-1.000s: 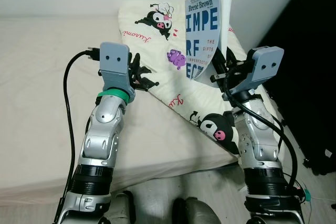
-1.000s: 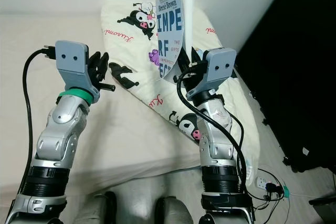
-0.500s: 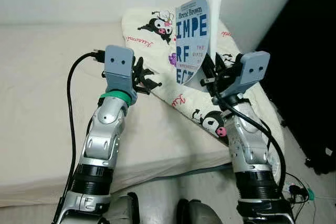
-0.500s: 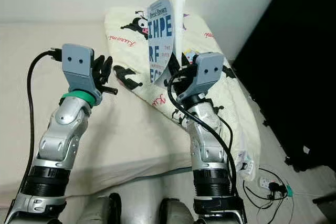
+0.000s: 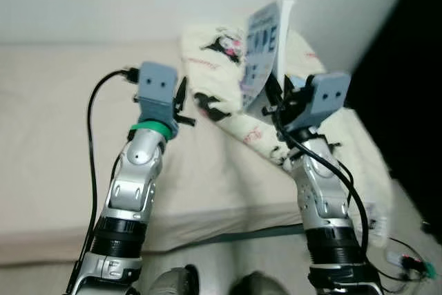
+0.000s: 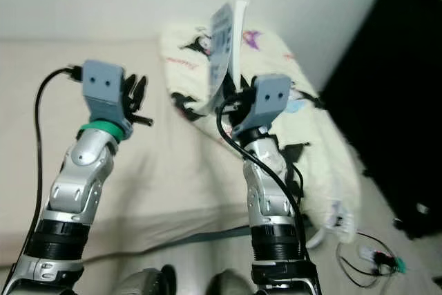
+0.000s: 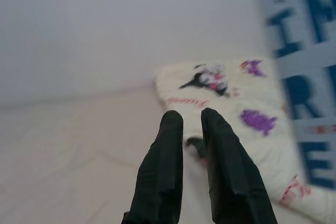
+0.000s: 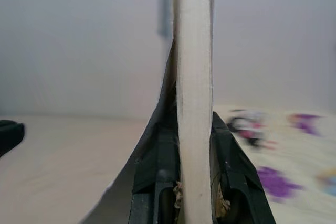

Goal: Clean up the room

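Fingers of my right gripper [image 8: 193, 174] pinch the book [image 5: 263, 53] upright by its open side edge, clear of the pillow [image 5: 214, 98]; left gripper [image 7: 193, 129] fingers nearly together, empty, over the bed [image 5: 48, 122]

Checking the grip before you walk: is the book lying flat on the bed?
No, the book stands upright, clamped in the right claw above the pillow.

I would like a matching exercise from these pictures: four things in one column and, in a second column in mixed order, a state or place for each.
Things:
1. book
2. pillow
3. left gripper
4. right gripper

States or places:
A. lies on the bed, printed with cartoon figures
B. held upright, above the pillow
C. fingers close together, holding nothing
D. clamped on the book's open side edge

Pairs: 1-B, 2-A, 3-C, 4-D
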You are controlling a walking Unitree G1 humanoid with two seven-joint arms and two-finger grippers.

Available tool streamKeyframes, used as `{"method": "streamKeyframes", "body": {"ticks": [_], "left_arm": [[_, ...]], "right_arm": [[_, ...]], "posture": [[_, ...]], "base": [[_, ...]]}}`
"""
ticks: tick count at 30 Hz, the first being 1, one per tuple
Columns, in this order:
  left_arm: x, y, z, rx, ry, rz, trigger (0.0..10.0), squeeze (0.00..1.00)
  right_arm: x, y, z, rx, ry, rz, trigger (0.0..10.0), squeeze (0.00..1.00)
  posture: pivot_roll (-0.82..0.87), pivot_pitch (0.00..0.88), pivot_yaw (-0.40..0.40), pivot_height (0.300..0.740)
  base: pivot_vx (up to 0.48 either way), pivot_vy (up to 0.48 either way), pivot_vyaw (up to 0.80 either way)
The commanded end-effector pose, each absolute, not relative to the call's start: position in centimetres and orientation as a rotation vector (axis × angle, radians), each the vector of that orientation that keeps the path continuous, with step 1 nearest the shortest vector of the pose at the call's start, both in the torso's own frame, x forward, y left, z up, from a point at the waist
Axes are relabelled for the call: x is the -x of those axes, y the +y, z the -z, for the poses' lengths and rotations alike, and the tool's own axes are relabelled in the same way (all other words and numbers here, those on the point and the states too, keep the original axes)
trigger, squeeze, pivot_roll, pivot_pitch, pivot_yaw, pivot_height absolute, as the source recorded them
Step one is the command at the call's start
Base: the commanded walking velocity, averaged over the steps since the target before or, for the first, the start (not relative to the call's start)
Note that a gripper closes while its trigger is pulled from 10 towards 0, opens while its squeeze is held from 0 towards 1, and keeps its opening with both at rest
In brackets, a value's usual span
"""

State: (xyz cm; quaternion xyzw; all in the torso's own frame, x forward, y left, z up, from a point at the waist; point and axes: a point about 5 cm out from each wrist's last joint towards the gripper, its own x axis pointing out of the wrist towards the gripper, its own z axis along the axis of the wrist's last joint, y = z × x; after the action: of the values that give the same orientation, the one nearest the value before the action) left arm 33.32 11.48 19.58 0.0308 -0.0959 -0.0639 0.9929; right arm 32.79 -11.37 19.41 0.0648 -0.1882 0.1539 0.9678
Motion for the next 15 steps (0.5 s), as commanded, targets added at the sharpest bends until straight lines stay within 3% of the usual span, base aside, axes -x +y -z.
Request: {"method": "streamKeyframes", "body": {"ticks": [1, 15], "left_arm": [[-33.29, 11.26, -18.93, -0.057, -0.17, 0.137, 10.0, 0.0], [-33.34, 11.4, -18.97, -0.057, -0.173, 0.132, 10.0, 0.0]], "right_arm": [[-32.67, -11.21, -19.98, -0.15, -0.408, -0.322, 10.0, 0.0], [-32.58, -10.98, -19.77, -0.155, -0.402, -0.325, 10.0, 0.0]], "posture": [[-0.04, 0.0, 0.001, 0.721], [-0.04, 0.0, 0.007, 0.721]], "base": [[0.0, 0.341, 0.0], [0.0, 0.335, 0.0]]}}
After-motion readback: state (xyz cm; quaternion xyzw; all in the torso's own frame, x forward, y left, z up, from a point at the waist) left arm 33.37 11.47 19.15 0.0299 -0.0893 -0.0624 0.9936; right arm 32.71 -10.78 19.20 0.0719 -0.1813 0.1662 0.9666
